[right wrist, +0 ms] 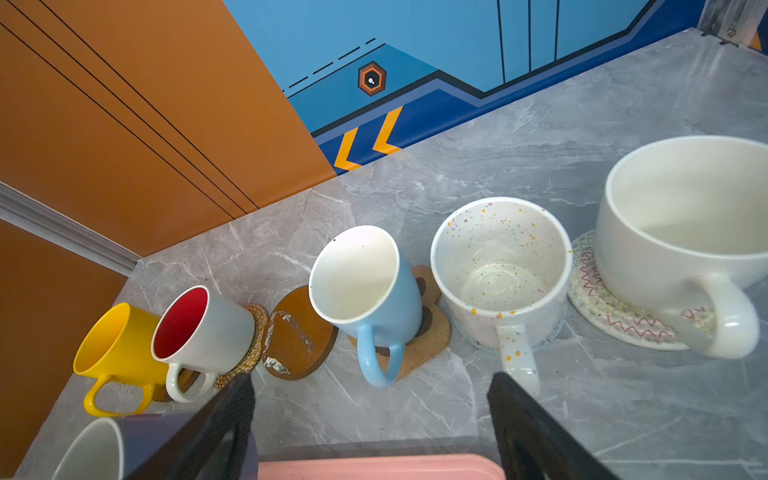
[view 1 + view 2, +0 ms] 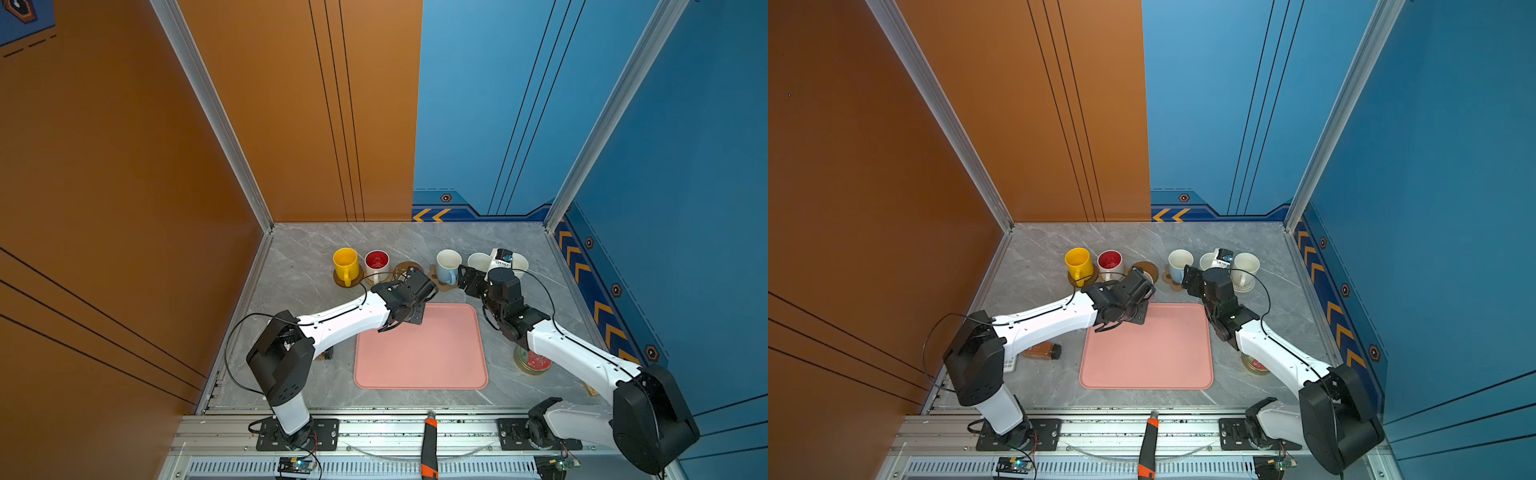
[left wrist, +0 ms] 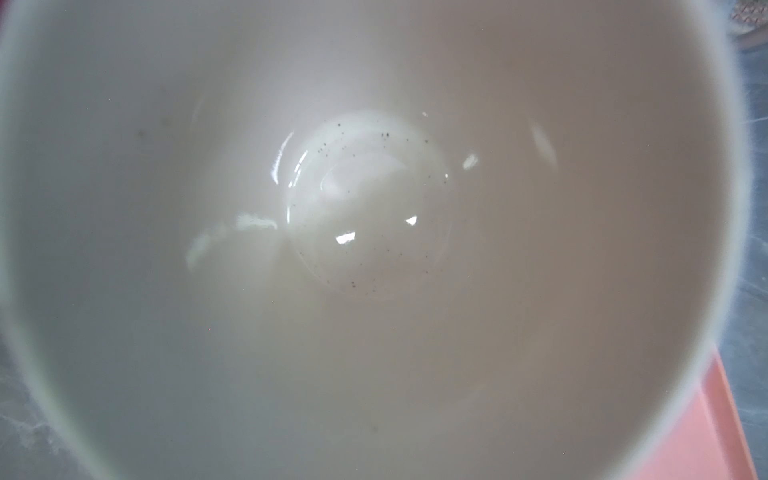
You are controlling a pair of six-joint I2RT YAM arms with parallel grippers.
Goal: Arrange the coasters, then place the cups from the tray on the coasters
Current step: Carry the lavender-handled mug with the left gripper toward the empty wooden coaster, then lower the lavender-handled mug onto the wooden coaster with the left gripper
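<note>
The lilac mug (image 1: 137,436) was clamped in the left gripper (image 2: 411,277) at the far corner of the pink tray (image 2: 419,353), near the bare brown disc coaster (image 1: 299,332). The right gripper (image 1: 370,378) hung open and empty, facing the light blue mug (image 1: 374,291).

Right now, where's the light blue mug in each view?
Top view: light blue mug in the back row, right of centre.
Top view: same row, just right of centre.
Left wrist: not in it.
Right wrist: mid-frame.
Shared landmark: the paw coaster beneath it.
</note>
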